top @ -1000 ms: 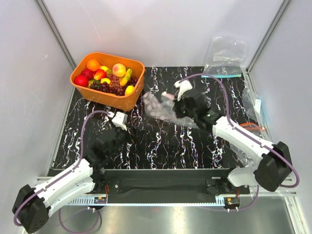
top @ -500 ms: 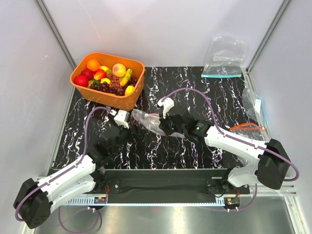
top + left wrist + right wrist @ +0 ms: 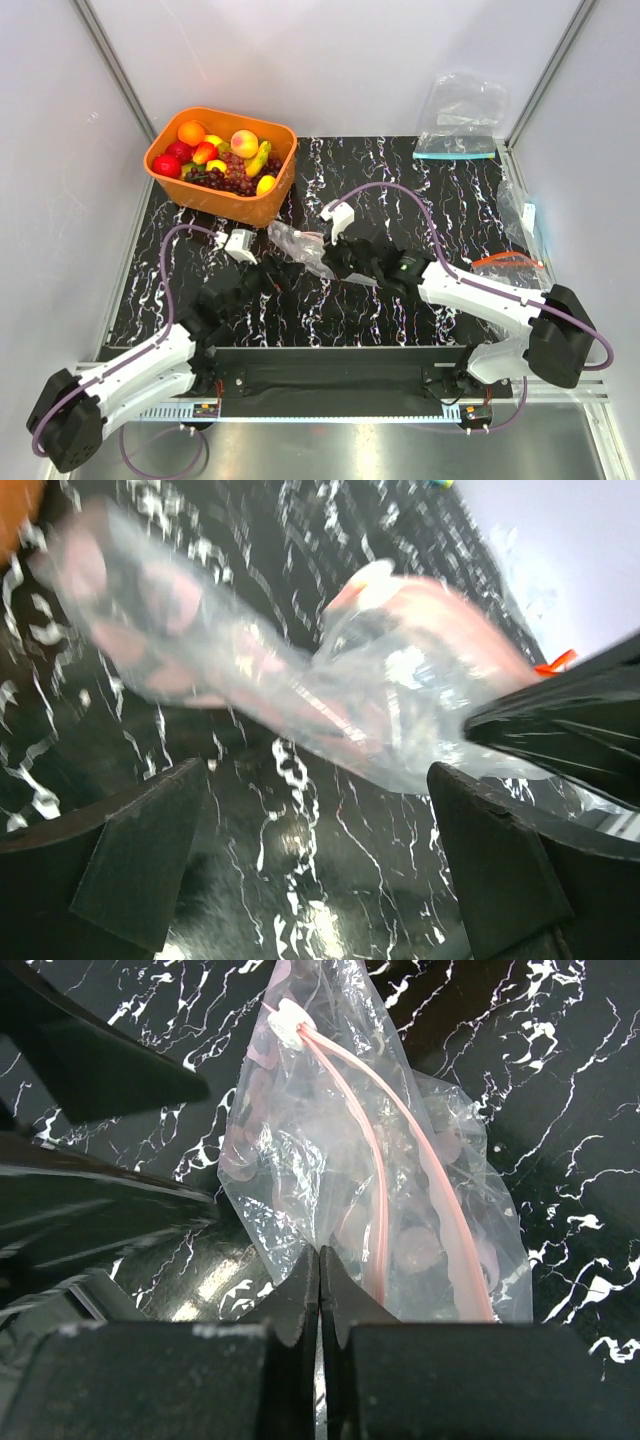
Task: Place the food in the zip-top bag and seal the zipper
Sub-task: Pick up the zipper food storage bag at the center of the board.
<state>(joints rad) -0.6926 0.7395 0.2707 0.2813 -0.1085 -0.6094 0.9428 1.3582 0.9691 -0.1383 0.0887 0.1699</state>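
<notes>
Fingers of the right gripper (image 3: 328,258) are shown from above clamped on the zip-top bag (image 3: 293,243), which is held crumpled low over the dark counter (image 3: 400,180); whether it is touching cannot be told. The left gripper (image 3: 285,272) is placed just beside the bag, and the food (image 3: 191,132) is seen in the orange basket (image 3: 262,206), whose corner is right by the bag's end, so nothing has been bagged. From the left wrist, that arm's fingers (image 3: 140,865) are seen spread wide and empty, with the bag blurred beyond them; were they closed here, both walls could be caught together and the mouth pinned flat. From the right wrist, the fingers (image 3: 300,1295) are pressed together on a thin fold of film beside the zipper (image 3: 430,1195), whose two pink tracks are parted below the white slider (image 3: 291,1017). Slippery film could be pulled out of so narrow a pinch, and the bag dropped or twisted.
</notes>
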